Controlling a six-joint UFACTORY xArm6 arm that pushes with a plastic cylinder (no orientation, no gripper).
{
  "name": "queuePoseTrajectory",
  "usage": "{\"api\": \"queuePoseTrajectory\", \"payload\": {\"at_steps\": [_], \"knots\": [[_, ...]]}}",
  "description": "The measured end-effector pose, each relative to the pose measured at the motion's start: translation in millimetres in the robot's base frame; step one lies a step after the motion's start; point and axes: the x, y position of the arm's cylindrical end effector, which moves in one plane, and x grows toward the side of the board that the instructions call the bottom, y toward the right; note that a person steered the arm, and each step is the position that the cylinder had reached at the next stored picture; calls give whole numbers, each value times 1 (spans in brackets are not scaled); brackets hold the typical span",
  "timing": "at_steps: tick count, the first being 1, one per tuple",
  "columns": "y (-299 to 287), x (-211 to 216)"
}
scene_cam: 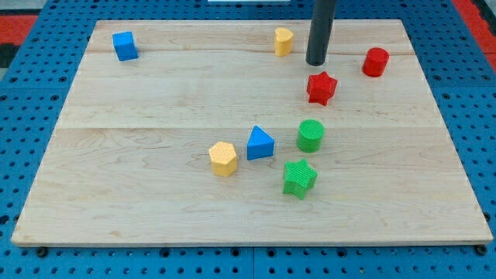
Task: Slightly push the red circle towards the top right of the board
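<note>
Resting on the pale wooden board (155, 178) near the view's top, my tip (315, 63) is the bare end of a straight dark rod; it has no jaws to open or close and holds nothing. It stands just above the red star-shaped plastic block (321, 87) and well to the left of the red circle, a short red plastic cylinder (375, 62), which sits close to the board's top right corner.

That red circle looks light, hard and smooth-sided, so it should slide easily on the wood, and I judge it may roll off the tip's line if struck off-centre. There is nothing to grasp; the place to press is its lower left side, so that the push runs up and to the right. Only a little board remains beyond it, so a short nudge seems right.

Other blocks in the one view: a yellow rounded plastic block (284, 41) left of the tip, a blue cube (124, 46) at the top left, and a cluster lower down of a yellow hexagon (222, 159), a blue triangle (260, 143), a green cylinder (310, 136) and a green star (299, 178). The red star is the nearest thing to the tip's likely path; the rest lie well apart.
</note>
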Motion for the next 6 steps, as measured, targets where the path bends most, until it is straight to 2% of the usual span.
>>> {"api": "queuePoseTrajectory", "payload": {"at_steps": [1,2,4,5,6], "knots": [[1,13],[23,13],[66,44],[113,37],[129,15]]}}
